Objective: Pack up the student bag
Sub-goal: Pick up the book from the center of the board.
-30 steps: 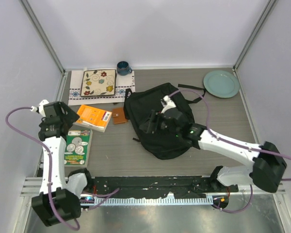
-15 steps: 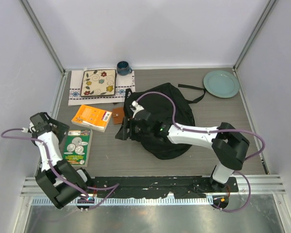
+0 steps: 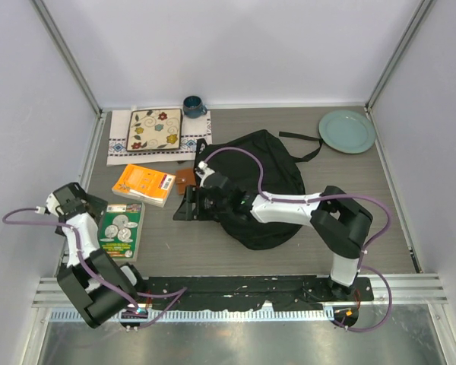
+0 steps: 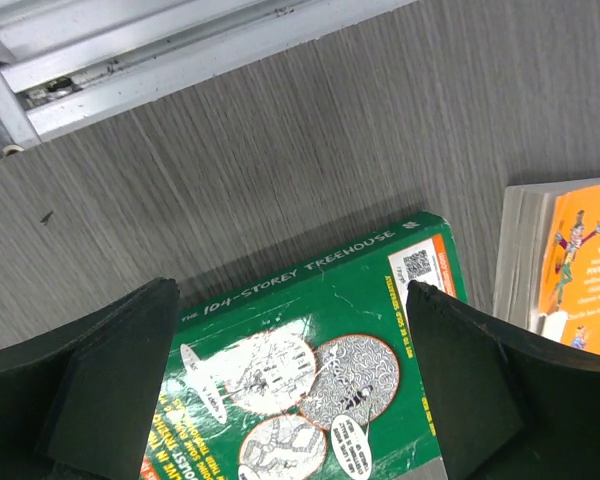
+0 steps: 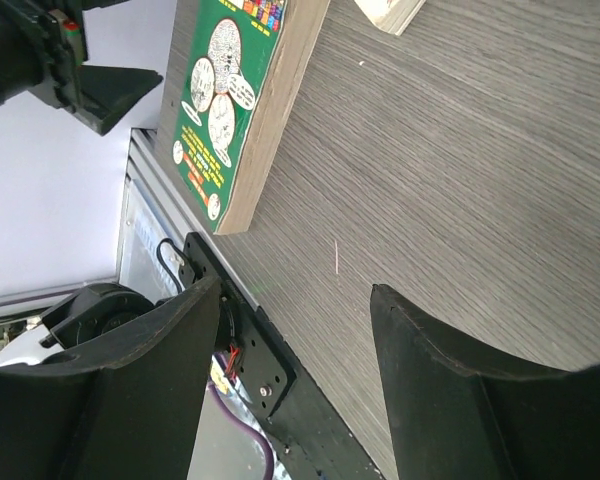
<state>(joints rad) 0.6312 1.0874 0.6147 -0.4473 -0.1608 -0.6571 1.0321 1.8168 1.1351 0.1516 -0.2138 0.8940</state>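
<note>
Black fingers of my right pincer point(image 5: 295, 320) stand partly apart with nothing between them, hanging over bare grey table point(image 5: 460, 180). Just behind this pincer, under my forearm, the bag point(image 3: 285, 171) lies flat on the table, its straps trailing out on the far side. Ahead of the pincer sits the green book point(image 4: 310, 340). My left pincer point(image 4: 292, 330) is spread wide above that cover, one finger toward each side; I cannot tell whether they touch it. Beside it lies an orange book point(image 4: 580, 270).
</note>
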